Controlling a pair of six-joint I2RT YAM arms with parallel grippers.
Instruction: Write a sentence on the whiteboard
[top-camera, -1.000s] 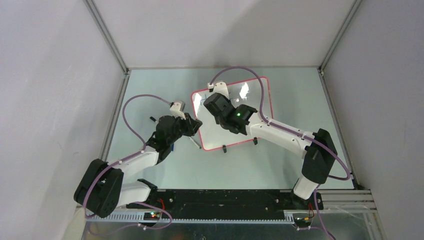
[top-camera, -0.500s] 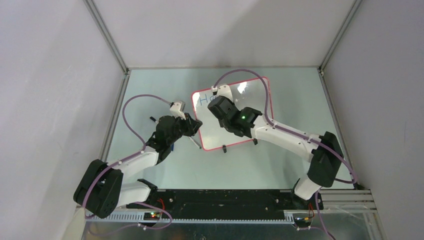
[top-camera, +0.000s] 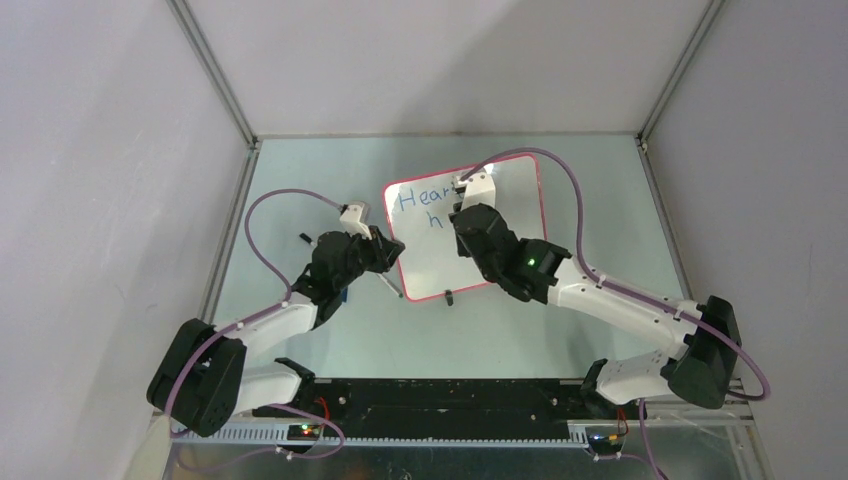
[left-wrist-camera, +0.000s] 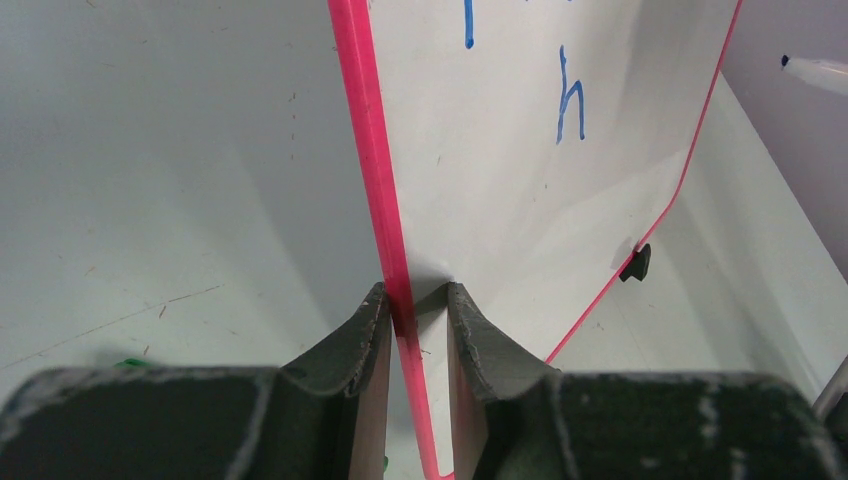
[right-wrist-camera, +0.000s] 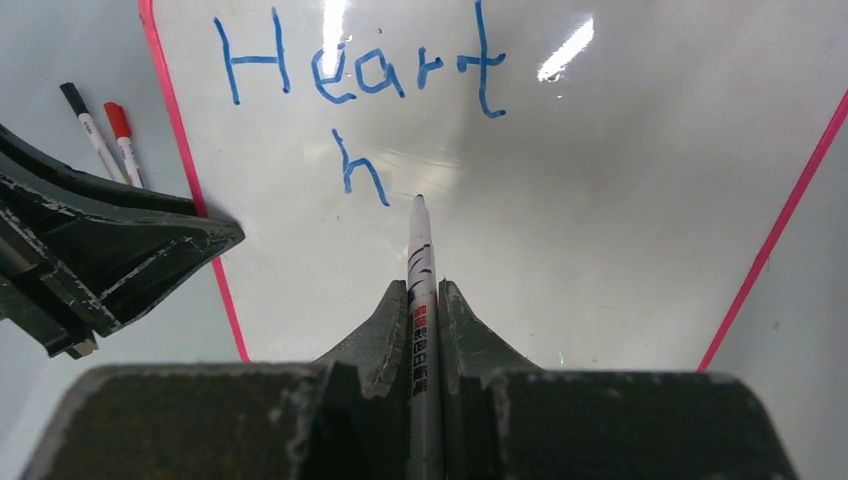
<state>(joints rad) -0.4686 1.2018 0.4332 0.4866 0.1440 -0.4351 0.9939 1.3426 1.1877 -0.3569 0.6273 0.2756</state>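
Note:
The whiteboard (top-camera: 428, 262) with its red frame stands tilted mid-table. Blue lettering on it reads "Heart" (top-camera: 424, 198) with an "h" (top-camera: 433, 220) under it. It also shows in the right wrist view: "Heart" (right-wrist-camera: 358, 70) and the "h" (right-wrist-camera: 360, 172). My left gripper (top-camera: 392, 250) is shut on the board's left frame edge (left-wrist-camera: 366, 150); its jaws sit either side of the red strip (left-wrist-camera: 415, 300). My right gripper (top-camera: 460, 220) is shut on a white marker (right-wrist-camera: 421, 262). Its tip points at the board just right of the "h".
Two capped pens, one black (right-wrist-camera: 86, 122) and one red (right-wrist-camera: 124, 140), lie on the table left of the board. A black foot (left-wrist-camera: 635, 264) sticks out of the board's lower frame. Another pen (top-camera: 389, 285) lies near the board's lower left corner. Grey walls enclose the table.
My right arm has swung to the right and nearer, uncovering "Heart" and a new "h" below it. The left arm and the board have not moved.

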